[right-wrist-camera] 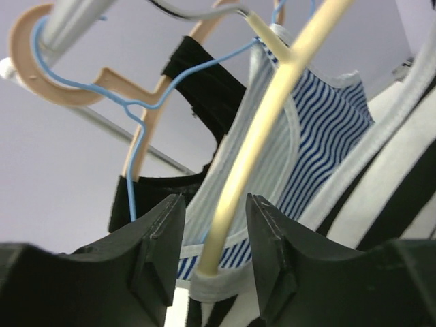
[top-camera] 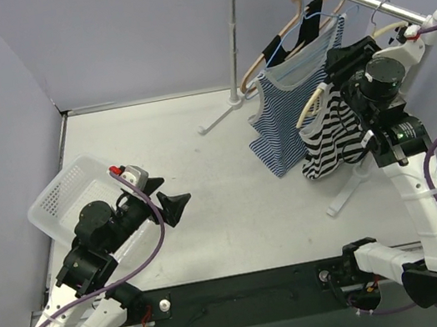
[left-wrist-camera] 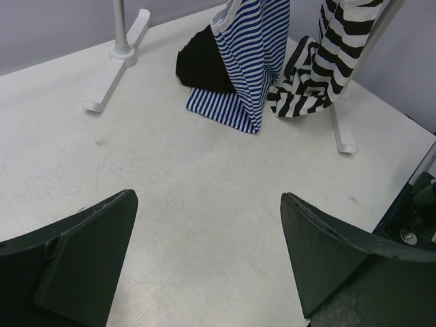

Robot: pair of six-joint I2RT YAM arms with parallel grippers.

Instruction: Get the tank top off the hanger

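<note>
The right gripper point(right-wrist-camera: 212, 204), not yet clenched around the cream hanger point(right-wrist-camera: 266, 146), may also trap the strap of the tank top point(right-wrist-camera: 402, 204).

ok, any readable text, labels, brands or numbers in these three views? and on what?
No text can be read in any view.
Small pale markings on the right arm's black wrist housing: too small to read.
Blue-striped tank top, black-and-white striped top, white basket: no print, tag or logo visible.
</note>
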